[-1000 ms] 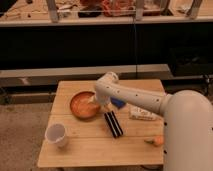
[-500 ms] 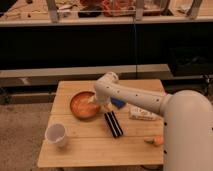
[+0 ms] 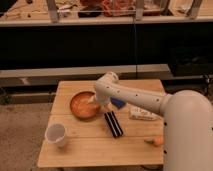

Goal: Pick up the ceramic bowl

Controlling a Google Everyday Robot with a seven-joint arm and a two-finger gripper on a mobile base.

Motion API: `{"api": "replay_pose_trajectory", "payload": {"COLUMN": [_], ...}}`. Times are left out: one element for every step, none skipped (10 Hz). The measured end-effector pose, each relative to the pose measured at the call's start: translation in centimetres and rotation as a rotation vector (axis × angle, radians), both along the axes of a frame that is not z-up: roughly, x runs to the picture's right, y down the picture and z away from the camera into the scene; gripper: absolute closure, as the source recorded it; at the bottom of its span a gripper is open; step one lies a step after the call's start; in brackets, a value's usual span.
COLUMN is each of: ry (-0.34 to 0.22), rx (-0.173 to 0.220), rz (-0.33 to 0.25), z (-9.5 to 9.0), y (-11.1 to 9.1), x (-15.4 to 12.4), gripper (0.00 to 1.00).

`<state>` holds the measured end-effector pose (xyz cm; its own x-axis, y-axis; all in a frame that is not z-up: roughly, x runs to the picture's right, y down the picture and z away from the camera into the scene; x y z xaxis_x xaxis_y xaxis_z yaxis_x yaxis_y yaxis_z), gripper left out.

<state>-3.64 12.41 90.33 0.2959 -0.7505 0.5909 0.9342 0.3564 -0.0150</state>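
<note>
The ceramic bowl [image 3: 82, 105] is a round shallow orange bowl with a paler inside, resting on the left half of the wooden table [image 3: 85, 147]. My white arm reaches in from the right and bends down over the bowl's right rim. The gripper [image 3: 95, 105] sits at that right edge, mostly hidden behind the arm's wrist. The bowl rests flat on the table.
A small white cup [image 3: 56, 135] stands at the table's front left. A black rectangular object [image 3: 113, 124] lies just right of the bowl. A white packet [image 3: 142, 114], a blue item [image 3: 118, 103] and a small orange thing [image 3: 158, 141] sit further right.
</note>
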Motion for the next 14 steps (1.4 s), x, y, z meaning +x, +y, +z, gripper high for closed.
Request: {"api": "replay_pose_trajectory", "payload": {"ry": [-0.002,-0.001,-0.001,-0.001,-0.001,-0.001,-0.004,-0.003,-0.003,-0.002,-0.002,-0.002,-0.003,-0.004], "rx": [-0.003,-0.003,-0.003,-0.003,-0.003,-0.007,-0.016,-0.017,-0.017,-0.017,-0.017,-0.017,-0.025,-0.029], "rz": [-0.003,-0.002,-0.002,-0.003,-0.002,0.001,0.000,0.000,0.000,0.000,0.000,0.001,0.005,0.004], "z": [0.07,0.05,0.03,0.02,0.02,0.10,0.35,0.31,0.28,0.27,0.27,0.27,0.47,0.56], "y": [0.17,0.14,0.12,0.15,0.13,0.15,0.45,0.43,0.41,0.40,0.40,0.36,0.45,0.57], "x": [-0.04,-0.01,0.05,0.01,0.02,0.01,-0.03,0.01,0.07,0.06,0.08,0.09,0.03,0.01], "gripper": [0.20,0.20,0.20,0.20,0.20,0.20,0.20,0.20,0.20,0.20,0.20,0.20,0.20,0.20]}}
